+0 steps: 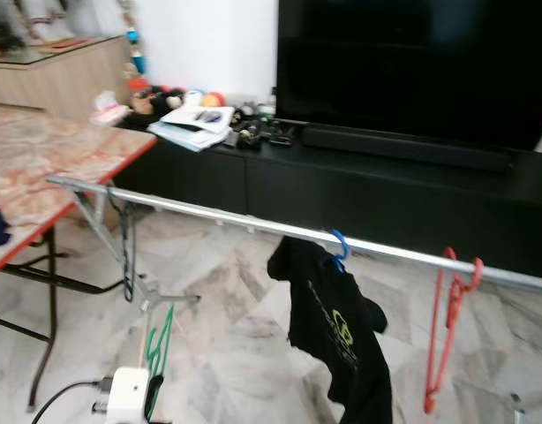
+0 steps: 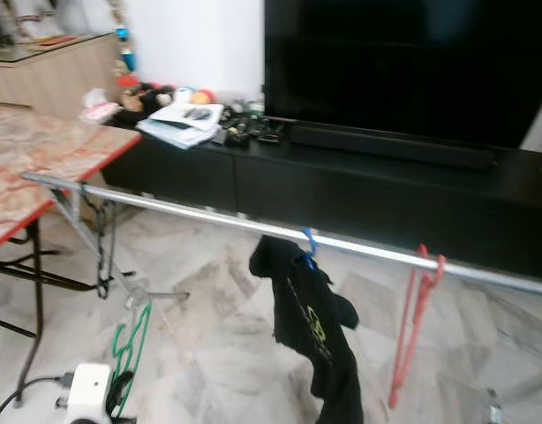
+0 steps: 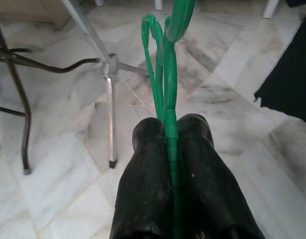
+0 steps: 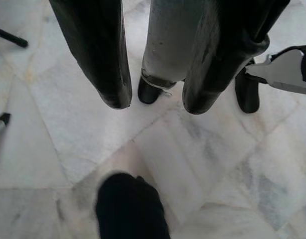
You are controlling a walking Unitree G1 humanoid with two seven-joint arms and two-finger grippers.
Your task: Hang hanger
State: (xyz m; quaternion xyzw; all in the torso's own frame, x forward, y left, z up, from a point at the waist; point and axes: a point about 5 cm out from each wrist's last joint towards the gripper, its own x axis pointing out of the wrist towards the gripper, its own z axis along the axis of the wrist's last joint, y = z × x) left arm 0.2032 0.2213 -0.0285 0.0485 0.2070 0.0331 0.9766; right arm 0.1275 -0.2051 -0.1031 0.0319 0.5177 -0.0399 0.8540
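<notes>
Green hanger [image 3: 166, 74] sits pinched in the closed left tool [image 3: 172, 149], low and near-left over marble floor [image 1: 227, 353], below the silver rail [image 1: 253, 221]; right tool [image 4: 155, 102] hangs open, empty.

the drying rail [image 1: 253, 221] runs out past the right edge, so its far end and that side's stand are cut off, and the black shirt [image 1: 337, 331] hanging from it loses its hem at the bottom edge. below the rail, the green hanger [image 3: 165, 74] has its lower length hidden between the left gripper's [image 3: 172, 137] closed fingers. the small clutter [image 1: 253, 128] on the tv cabinet beyond the rail is blurred, but papers and a few coloured balls can be made out.
</notes>
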